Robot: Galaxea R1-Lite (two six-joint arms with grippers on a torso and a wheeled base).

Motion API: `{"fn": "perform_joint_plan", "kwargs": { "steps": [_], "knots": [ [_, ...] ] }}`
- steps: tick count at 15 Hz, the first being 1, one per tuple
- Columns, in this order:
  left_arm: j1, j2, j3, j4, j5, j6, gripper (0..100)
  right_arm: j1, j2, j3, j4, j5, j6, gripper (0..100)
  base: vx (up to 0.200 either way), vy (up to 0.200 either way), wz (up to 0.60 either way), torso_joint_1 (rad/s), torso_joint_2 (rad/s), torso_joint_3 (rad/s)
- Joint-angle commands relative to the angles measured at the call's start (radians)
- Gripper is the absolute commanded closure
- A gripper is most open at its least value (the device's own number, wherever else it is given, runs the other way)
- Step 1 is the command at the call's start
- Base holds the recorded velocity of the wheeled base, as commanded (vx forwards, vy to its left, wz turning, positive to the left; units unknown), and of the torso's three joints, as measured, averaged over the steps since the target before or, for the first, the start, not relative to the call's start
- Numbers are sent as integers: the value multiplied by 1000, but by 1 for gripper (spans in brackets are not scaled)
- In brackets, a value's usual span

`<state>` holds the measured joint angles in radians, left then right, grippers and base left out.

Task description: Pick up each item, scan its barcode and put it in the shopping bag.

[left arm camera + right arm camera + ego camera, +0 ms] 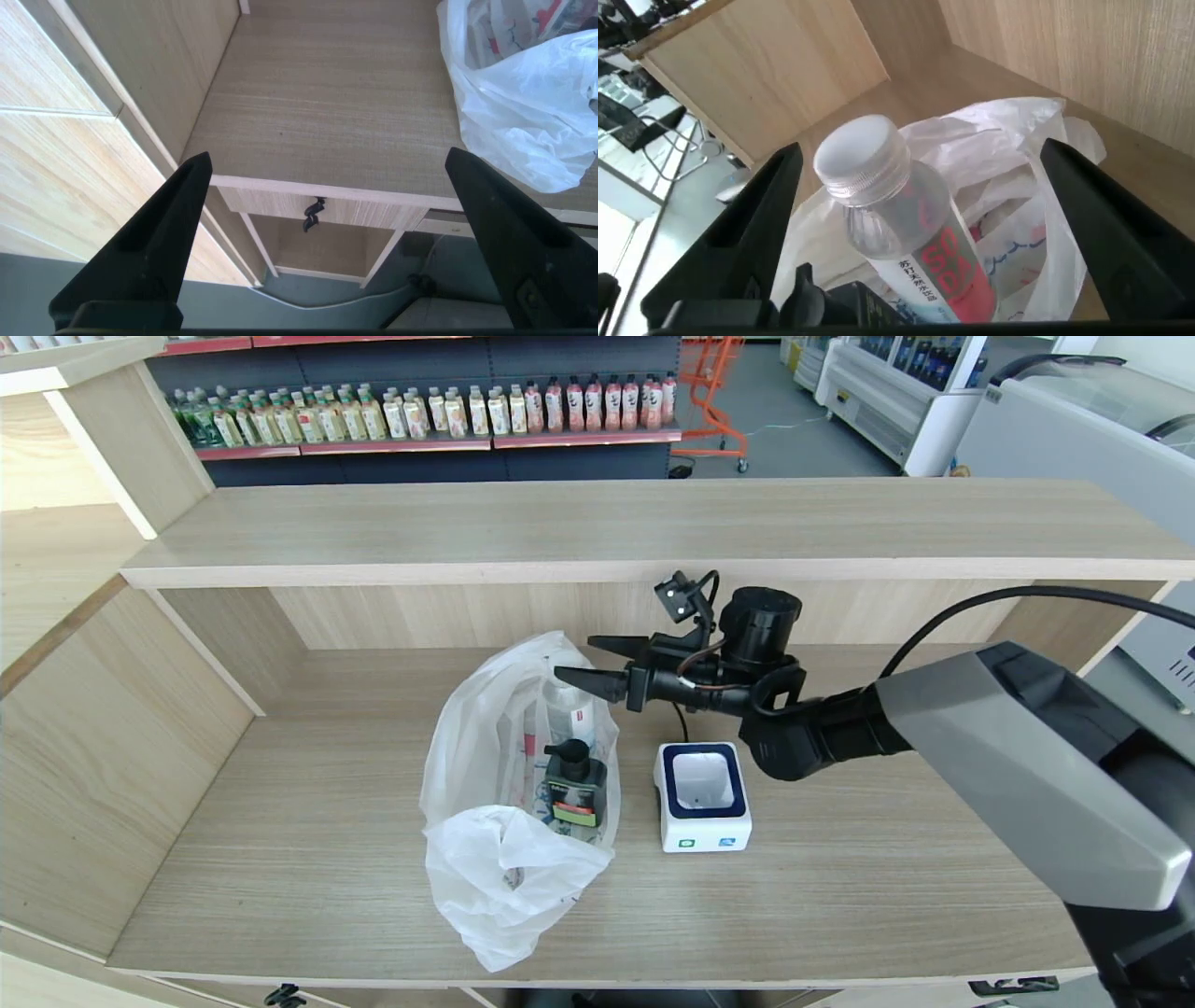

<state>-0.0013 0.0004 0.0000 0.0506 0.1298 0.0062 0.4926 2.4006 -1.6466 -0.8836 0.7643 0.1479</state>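
Fingers (593, 683) of right gripper (574, 658) spread and empty, arm stretched level across the counter (840, 896) from the right, tips over the mouth of the bag (495, 877), where a clear bottle (568, 709) and a dark pump bottle (576, 784) stand inside; scanner (702, 795) just beside the bag. Left wrist view: left gripper (329, 159) spread wide, nothing between the fingers, hanging over the counter's front edge, bag only partly in frame. Right wrist view: fingers flank the clear bottle's white cap with no visible contact; pump bottle mostly cut off.
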Motion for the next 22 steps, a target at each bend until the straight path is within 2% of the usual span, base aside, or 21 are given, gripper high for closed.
{"fn": "perform_joint_plan", "kwargs": {
  "steps": [1,3,5,8,11,12,14,15,16,17,18,20,21,22],
  "knots": [
    [0,1,0,0,1,0,0,-20,-109,56,0,0,90,0,0,0,0,0,0,0],
    [0,1,0,0,1,0,0,-28,-192,108,-3,0,188,0,0,0,0,0,0,0],
    [0,1,0,0,1,0,0,-62,-305,246,2,0,206,0,0,0,0,0,0,0],
    [0,1,0,0,1,0,0,-155,-618,608,6,3,200,0,0,0,0,0,0,0],
    [0,1,0,0,1,0,0,-233,-940,903,17,3,188,0,0,0,0,0,0,0],
    [0,1,0,0,1,0,0,-278,-1061,1019,49,0,162,0,0,0,0,0,0,0],
    [0,0,0,0,1,0,0,-396,-1218,1154,170,-6,-54,0,0,0,0,0,0,0],
    [0,1,0,0,1,0,0,-480,-1362,1222,351,-125,-225,0,0,0,0,0,0,0],
    [0,0,0,0,1,0,0,-489,-1448,1257,459,-295,-258,0,0,0,0,0,0,0],
    [0,1,0,0,1,0,0,-479,-1603,1331,601,-629,-228,0,0,0,0,0,0,0],
    [0,1,0,0,1,0,0,-459,-1712,1393,660,-688,-180,0,0,0,0,0,0,0],
    [0,1,0,0,1,0,0,-420,-1948,1558,669,-694,-172,0,0,0,0,0,0,0],
    [0,0,0,0,1,0,0,-436,-2048,1630,660,-692,-174,0,0,0,0,0,0,0],
    [0,1,0,0,1,0,0,-474,-2123,1647,667,-691,-174,0,0,0,0,0,0,0]
  ]
}}
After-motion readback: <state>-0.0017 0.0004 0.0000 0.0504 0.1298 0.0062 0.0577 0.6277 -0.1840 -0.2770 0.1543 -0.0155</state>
